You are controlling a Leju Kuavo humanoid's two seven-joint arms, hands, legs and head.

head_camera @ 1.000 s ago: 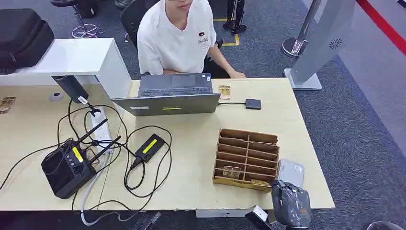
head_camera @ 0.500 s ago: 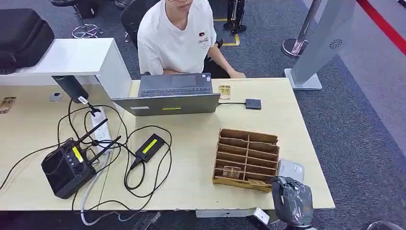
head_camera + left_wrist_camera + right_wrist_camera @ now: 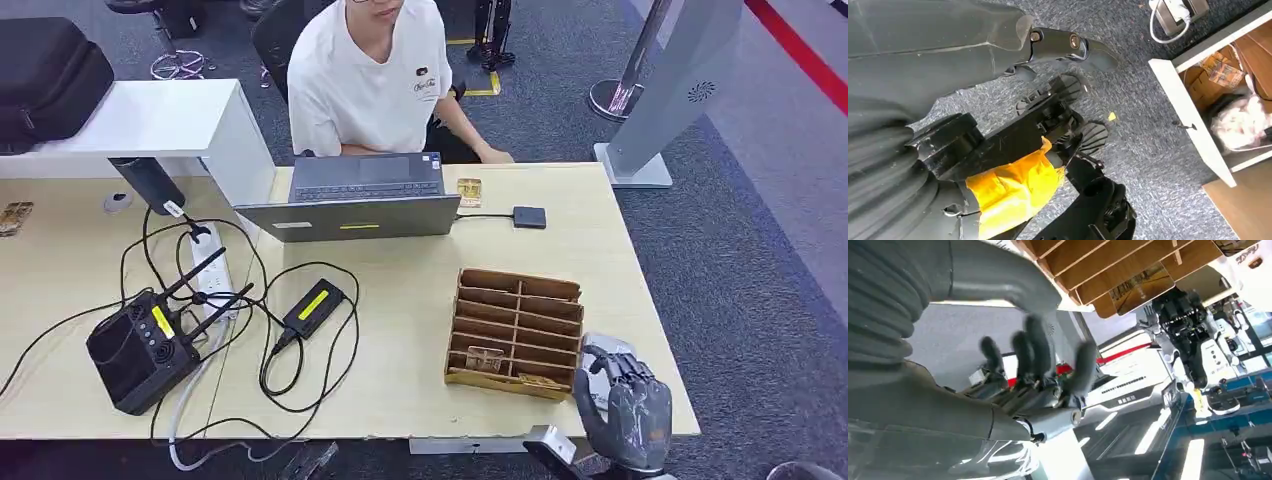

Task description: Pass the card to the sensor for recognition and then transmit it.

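Observation:
A wooden card rack (image 3: 516,330) stands on the table's near right part. One patterned card (image 3: 485,358) sits in a front slot and another card (image 3: 541,381) lies in the front right slot. My right hand (image 3: 625,410) hovers at the table's near right corner, just right of the rack, with its fingers spread and nothing in them. In the right wrist view the right hand (image 3: 1038,365) is blurred, with the rack (image 3: 1108,265) and a card (image 3: 1140,287) beyond it. My left hand (image 3: 998,40) hangs beside the body over the floor, thumb stretched out, holding nothing.
A grey flat device (image 3: 606,350) lies partly under my right hand. A small dark box (image 3: 529,217) on a cable and a further card (image 3: 468,190) lie by the laptop (image 3: 360,195). A person sits behind it. Cables and a black radio unit (image 3: 140,350) cover the left side.
My right hand has uncurled from a closed shape to spread fingers and risen. The card by my right hand has gone down into the rack's front right slot; everything else on the table has stayed put.

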